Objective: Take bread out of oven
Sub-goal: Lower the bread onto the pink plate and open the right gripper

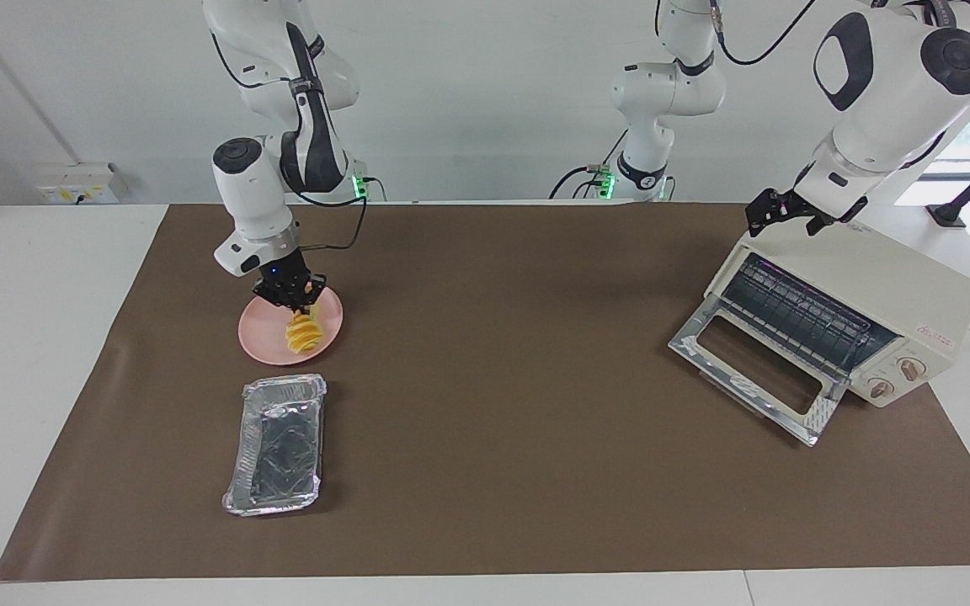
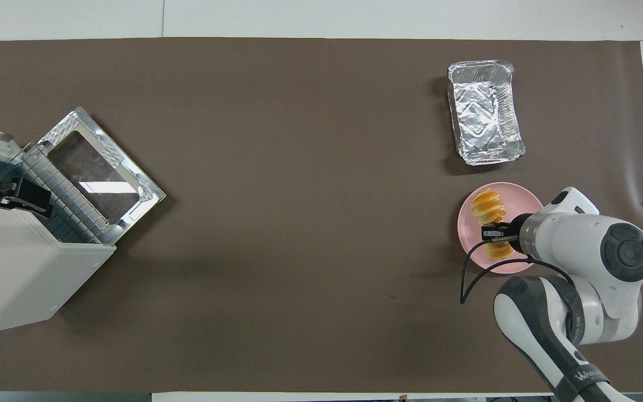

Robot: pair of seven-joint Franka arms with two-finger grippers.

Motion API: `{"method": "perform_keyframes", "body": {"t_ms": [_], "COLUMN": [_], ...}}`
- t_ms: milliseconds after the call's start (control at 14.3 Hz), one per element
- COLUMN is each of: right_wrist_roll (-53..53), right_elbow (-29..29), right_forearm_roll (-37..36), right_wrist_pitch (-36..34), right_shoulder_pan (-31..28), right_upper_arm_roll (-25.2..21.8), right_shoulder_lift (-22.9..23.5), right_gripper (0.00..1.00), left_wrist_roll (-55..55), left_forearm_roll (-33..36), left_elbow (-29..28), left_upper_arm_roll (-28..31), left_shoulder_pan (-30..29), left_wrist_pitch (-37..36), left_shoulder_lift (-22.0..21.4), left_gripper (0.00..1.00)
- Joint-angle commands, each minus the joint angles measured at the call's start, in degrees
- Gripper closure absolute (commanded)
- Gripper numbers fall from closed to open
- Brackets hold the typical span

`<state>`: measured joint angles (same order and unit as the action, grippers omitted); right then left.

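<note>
The left end effector (image 1: 775, 215) hangs over the top of the oven (image 1: 898, 295), close to the robots. Its fingers are apart. This arm waits.

The oven sits at the left arm's end of the table (image 1: 502, 353). It is a cream box with two round knobs (image 1: 896, 378). Its glass door (image 1: 756, 370) is folded down flat and open. The wire rack (image 1: 801, 316) inside shows, and it is bare.

The right end effector (image 1: 298, 296) is low over the pink plate (image 1: 259, 332), at the right arm's end of the table. Its fingers are clamped on the bread (image 1: 303, 332). The bread is yellow with ridges like slices. It is out of the oven and lies on the plate, with its middle in the grip. From above, the bread (image 2: 489, 207) lies across the plate (image 2: 522, 195), and the end effector (image 2: 495, 232) grips it around the middle.

Farther from the robots than the plate, just beside it, lies a foil tray (image 1: 276, 444). It does not touch the plate.
</note>
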<state>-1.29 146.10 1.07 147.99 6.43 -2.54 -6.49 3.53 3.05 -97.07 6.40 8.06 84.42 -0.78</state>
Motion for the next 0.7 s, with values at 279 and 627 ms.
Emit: {"method": "perform_keyframes", "body": {"t_ms": [279, 627], "right_wrist_roll": [-0.73, -1.08], "right_elbow": [1.12, 0.33], "right_forearm_roll": [0.51, 0.51], "right_wrist_pitch": [1.16, -1.46], "right_shoulder_pan": [-0.36, -0.28], "right_upper_arm_roll": [0.43, 0.43], "right_shoulder_lift": [-0.63, -0.63], "right_gripper": [0.48, 0.00], "left_wrist_roll": [0.16, 0.16], "left_forearm_roll": [0.03, 0.11], "left_elbow": [0.12, 0.12], "left_upper_arm_roll": [0.02, 0.02], "left_shoulder_pan": [-0.15, -0.15], "left_wrist_pitch": [0.31, 0.31], "left_shoulder_lift": [-0.45, -0.45], "left_gripper": [0.00, 0.00]}}
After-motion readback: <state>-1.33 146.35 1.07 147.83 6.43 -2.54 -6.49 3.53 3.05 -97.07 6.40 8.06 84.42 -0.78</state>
